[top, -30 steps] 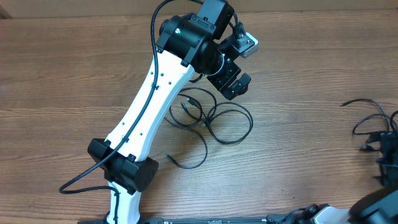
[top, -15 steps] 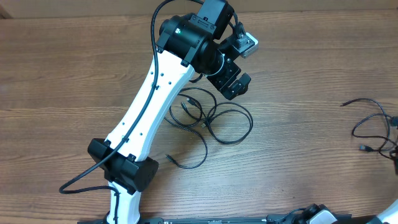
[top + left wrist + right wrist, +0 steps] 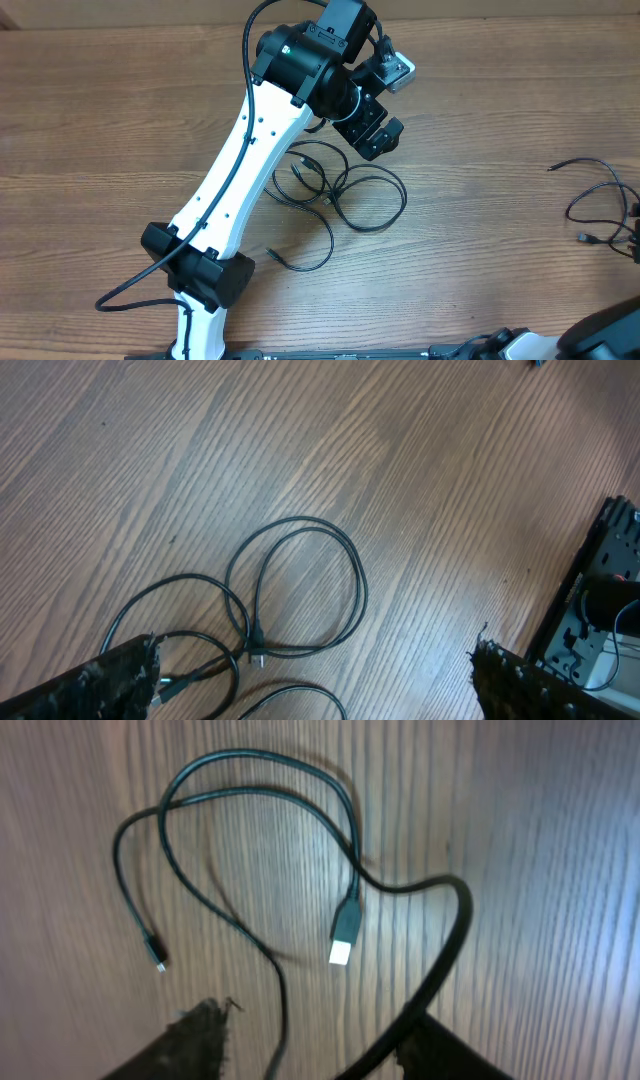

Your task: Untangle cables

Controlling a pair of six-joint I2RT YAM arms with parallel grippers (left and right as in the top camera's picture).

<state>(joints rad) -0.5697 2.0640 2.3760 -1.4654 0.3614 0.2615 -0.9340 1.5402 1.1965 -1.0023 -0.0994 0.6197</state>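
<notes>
Near the middle of the tabletop [image 3: 480, 90], a loose cable bundle [image 3: 329, 200] lies just toward the near edge from the left gripper [image 3: 315, 655]. Its jaws stand wide and hold nothing, and the loops spread on the wood beneath them. By the right edge lies a second cable [image 3: 580, 161]. The right gripper [image 3: 320, 1020] hangs over it, and a strand runs between its fingers [image 3: 195, 1040]. Whether that strand is pinched I cannot tell.
</notes>
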